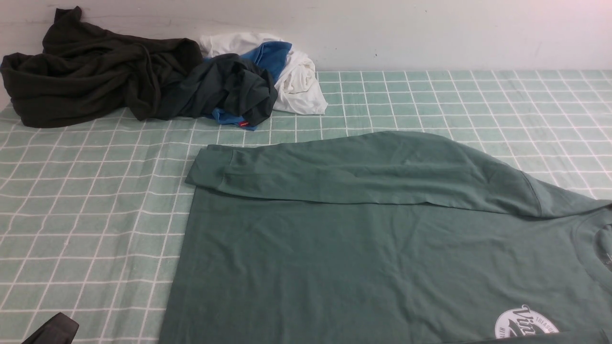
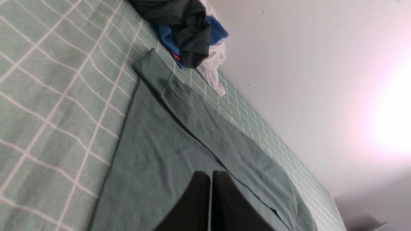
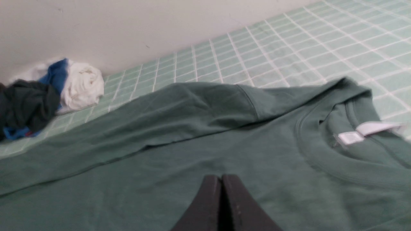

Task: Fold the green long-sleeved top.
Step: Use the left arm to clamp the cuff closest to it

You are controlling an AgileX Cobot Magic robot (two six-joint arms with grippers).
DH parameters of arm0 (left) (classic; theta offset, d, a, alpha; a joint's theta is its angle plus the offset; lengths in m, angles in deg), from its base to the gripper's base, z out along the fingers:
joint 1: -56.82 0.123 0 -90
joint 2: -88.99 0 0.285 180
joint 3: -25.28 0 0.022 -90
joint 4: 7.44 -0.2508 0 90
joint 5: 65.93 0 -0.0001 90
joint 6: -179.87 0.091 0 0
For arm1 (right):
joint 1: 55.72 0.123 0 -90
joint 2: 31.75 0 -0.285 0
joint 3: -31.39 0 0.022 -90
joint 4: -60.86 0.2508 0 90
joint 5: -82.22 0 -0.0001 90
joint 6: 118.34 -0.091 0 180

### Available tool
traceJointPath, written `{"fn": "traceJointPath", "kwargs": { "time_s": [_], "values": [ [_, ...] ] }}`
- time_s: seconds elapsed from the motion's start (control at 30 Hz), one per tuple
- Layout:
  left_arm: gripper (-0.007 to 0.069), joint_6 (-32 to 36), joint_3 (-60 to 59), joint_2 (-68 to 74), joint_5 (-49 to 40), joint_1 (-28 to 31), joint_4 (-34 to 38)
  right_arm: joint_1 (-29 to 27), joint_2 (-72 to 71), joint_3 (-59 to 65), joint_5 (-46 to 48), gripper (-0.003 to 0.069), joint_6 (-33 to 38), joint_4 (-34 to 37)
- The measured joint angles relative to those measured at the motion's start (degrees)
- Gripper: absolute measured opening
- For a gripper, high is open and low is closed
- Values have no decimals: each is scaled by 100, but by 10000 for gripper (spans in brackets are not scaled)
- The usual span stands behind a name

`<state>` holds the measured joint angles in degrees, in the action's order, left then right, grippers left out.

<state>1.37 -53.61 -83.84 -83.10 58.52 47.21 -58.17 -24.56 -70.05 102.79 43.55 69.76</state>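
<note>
Left pincer [image 2: 211, 175]: clenched, fingers [image 2: 192, 208] pressed flat together, nothing between them. Directly beneath and around it, the green top [image 2: 154, 166], spread flat, front up; no contact with the cloth. Just beyond the tips, one long sleeve [image 2: 224, 142] folded across the body of the top. Farther out along it, the cuff [image 2: 149, 69], at the hem end. Past the cuff and well away from the pincer, clothes bunched together against the wall [image 2: 305, 64]: blackish-green garment [image 2: 189, 35], blue cloth [image 2: 168, 41], white cloth [image 2: 213, 69]. Off to the pincer's left, bare checked sheet [image 2: 48, 106]. Right pincer [image 3: 221, 177]: likewise clenched and empty, over the chest of the same top. Near its tips, off to the right, the round collar [image 3: 321, 150] with a white label [image 3: 351, 137] inside. Beyond the tips, the shoulder seam [image 3: 249, 102] of the folded sleeve, then checked sheet up to the wall. From the front view: white oval logo [image 1: 525, 325] at the near edge of the top. Larger dark garment [image 1: 86, 76] at the far left, beside the bunched clothes, well apart from both pincers.
</note>
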Motion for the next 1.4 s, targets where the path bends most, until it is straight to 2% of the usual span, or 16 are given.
{"fn": "traceJointPath", "kwargs": {
  "time_s": [0.03,0.17,0.23,0.33,0.47,0.6,0.73,0.83,0.87,0.9,0.93,1.07,1.1,1.17,1.3,1.4],
  "values": [
    [-3,32,0,0,29,0,42,0,0,0,6,-14,-282,554],
    [-3,40,0,0,35,0,66,0,0,0,28,-14,-824,1554],
    [-3,132,0,0,35,0,80,0,0,6,34,-14,-1153,2384],
    [-3,585,71,0,-9,0,84,0,0,6,-9,-14,-1236,2770],
    [-3,1392,402,0,-81,0,84,0,0,6,-161,-14,-1139,2629],
    [-3,2092,1109,556,-320,0,-297,0,0,6,-518,-14,-571,2153],
    [-4,2161,1958,1647,-963,0,-1404,0,197,-246,-465,-14,279,1587],
    [-4,2161,2925,2726,-1736,0,-2503,0,949,-976,-291,-14,912,1075],
    [-4,2161,2925,2726,-1736,0,-2503,0,949,-976,-291,-14,912,1075],
    [-4,2155,3517,3331,-2414,0,-3220,0,1641,-1680,190,-14,1312,795],
    [-4,2149,3834,3653,-2780,0,-3552,0,2011,-2078,560,-14,1556,641],
    [-4,1984,4796,4685,-3863,-284,-4497,40,3307,-3486,2178,-14,2471,490],
    [-2,1909,5066,5141,-4179,-645,-4772,223,3912,-4055,2941,-14,2753,579],
    [-3,1892,5131,5284,-4262,-813,-4847,412,4227,-4265,3272,-14,2850,639],
    [32,1878,5152,6060,-4640,-1874,-4996,1321,5085,-4649,4580,-14,3105,711],
    [85,1878,5152,6609,-4741,-2439,-4997,1909,5437,-4651,4986,-14,3133,604]
  ]
}}
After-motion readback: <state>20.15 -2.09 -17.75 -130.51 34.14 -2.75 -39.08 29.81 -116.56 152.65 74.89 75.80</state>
